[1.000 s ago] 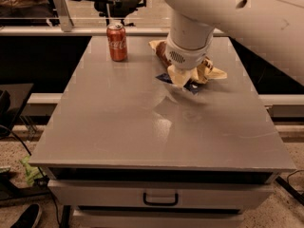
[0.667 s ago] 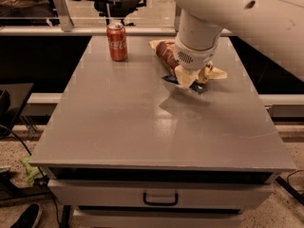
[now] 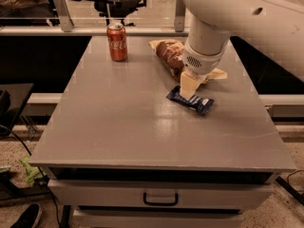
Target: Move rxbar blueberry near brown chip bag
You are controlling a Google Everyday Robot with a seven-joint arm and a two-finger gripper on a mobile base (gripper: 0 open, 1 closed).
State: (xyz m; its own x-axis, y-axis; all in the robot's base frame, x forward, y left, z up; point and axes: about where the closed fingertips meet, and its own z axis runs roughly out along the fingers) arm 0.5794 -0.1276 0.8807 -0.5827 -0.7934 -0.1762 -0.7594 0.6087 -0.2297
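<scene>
Pincer (image 3: 188, 90) hanging low over right-centre of counter (image 3: 118, 127), lower end sitting at upper edge of rxbar blueberry (image 3: 192, 101). Grip not showing: impossible to say whether holding bar or free of it. Bar lying flat on counter, angled, dark blue wrapper facing up. Brown chip bag (image 3: 170, 56) lying just behind bar, partly hiding behind white arm (image 3: 237, 13); contact between them unclear. Red soda can (image 3: 117, 42) standing upright at far left, well apart.
</scene>
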